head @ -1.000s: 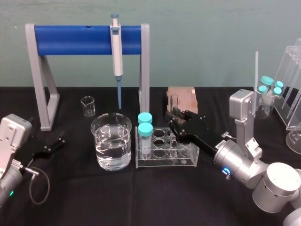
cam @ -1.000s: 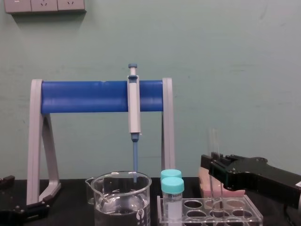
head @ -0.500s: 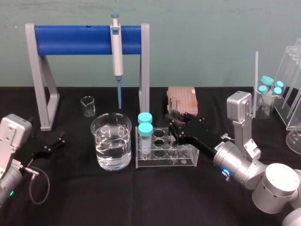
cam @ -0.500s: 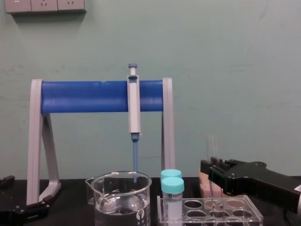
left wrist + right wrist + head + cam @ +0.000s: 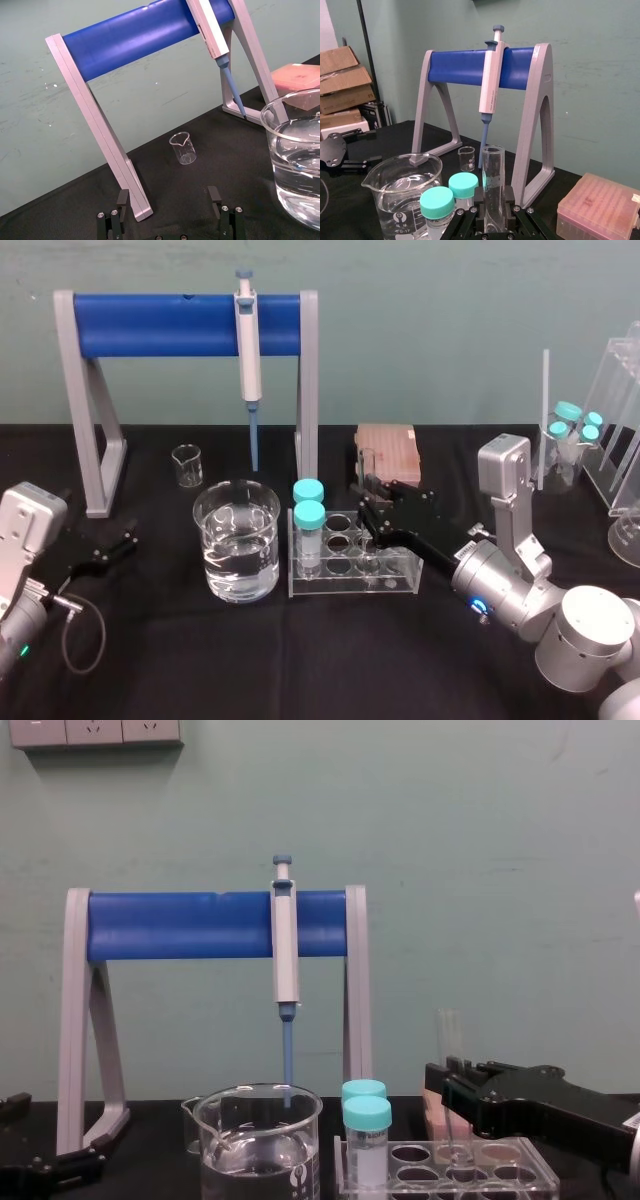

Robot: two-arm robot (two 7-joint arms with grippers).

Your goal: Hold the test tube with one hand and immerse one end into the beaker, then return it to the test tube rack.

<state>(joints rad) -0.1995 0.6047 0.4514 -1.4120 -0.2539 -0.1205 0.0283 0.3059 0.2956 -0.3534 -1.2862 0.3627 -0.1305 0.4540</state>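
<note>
Black cloth over the bench, teal wall behind, and the action is on the right. The right gripper reaches in low from that side, its black fingers clamped on the test tube, one on either side of the glass. The tube stands upright, open mouth up, with its round bottom down in a hole of the test tube rack, right of the rack's middle. From the chest camera the tube rises clear above the gripper and its foot sits inside the acrylic.

Moving outward, two teal-capped vials stand at the rack's left end. Just beside them is the beaker, roughly half full of clear liquid and apart from the tube. A pink box sits right behind the gripper. Farther back, a white-and-blue pipette hangs from the blue-and-grey stand, with a small beaker near its tip.

Far left, the left gripper rests parked low by the cloth — fingers spread apart, nothing between them, well away from the beaker.
</note>
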